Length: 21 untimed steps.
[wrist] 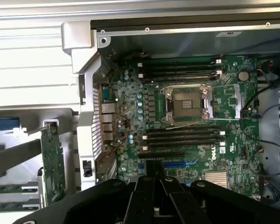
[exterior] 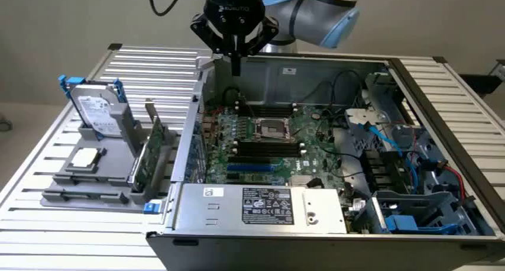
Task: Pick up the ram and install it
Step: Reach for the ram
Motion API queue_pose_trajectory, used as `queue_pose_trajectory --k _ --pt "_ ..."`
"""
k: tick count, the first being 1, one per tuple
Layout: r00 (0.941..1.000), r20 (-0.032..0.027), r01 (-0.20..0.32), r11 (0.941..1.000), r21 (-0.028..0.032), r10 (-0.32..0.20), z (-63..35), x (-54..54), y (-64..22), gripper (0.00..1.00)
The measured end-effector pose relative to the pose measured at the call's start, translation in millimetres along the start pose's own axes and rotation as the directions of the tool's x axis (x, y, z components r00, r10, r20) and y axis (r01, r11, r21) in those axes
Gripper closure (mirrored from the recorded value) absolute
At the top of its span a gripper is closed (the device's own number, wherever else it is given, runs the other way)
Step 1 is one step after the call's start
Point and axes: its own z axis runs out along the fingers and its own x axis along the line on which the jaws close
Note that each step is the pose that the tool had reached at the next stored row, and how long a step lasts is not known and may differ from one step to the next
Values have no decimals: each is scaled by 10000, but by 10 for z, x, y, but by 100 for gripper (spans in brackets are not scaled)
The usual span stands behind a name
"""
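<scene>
The claw (exterior: 235,68) hangs above the open computer case (exterior: 186,158), near the far corner of the case on the exterior view's left. Its two fingers are pressed together into one thin dark tip that points straight down. Nothing is between them, and the tip touches nothing; it is in the air above the edge of the case. In the wrist view the same closed fingers (wrist: 154,186) are seen from behind, over the lower slots of the motherboard (wrist: 233,154).

The ram (wrist: 14,189) is not in the claw. It lies as a narrow green strip in the grey holder (exterior: 67,179) that stands on the bench (exterior: 150,64), outside the case on the exterior view's left. A second green strip of the same kind (wrist: 14,204) lies just beside it. It is well apart from the claw.

In the same holder, a silver hard drive (exterior: 99,114) with blue rails stands upright, and a taller green card (exterior: 150,155) stands on its edge close to the wall of the case.

Inside the case the motherboard lies flat. The processor socket (exterior: 272,128) is in the middle, with long black memory slots (exterior: 268,149) just beside it on the near side and more slots (exterior: 264,111) on the far side. These slots look empty. A grey power supply box (exterior: 261,203) with a white label closes the near side of the case.
</scene>
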Motion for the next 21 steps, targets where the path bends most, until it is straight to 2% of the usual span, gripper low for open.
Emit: queue_pose_trajectory --k 10,16,17,18,21 --pt "10000 -12 -1 10000 2 1 -1 7 0 89" --pt "9992 -395 -19 10000 32 20 11 206 -15 89" --pt "9991 -431 -20 10000 34 21 16 249 -19 89" --pt "9990 -442 -20 10000 35 22 22 294 -22 89" --pt "9990 -443 -20 10000 35 21 38 430 -34 89"
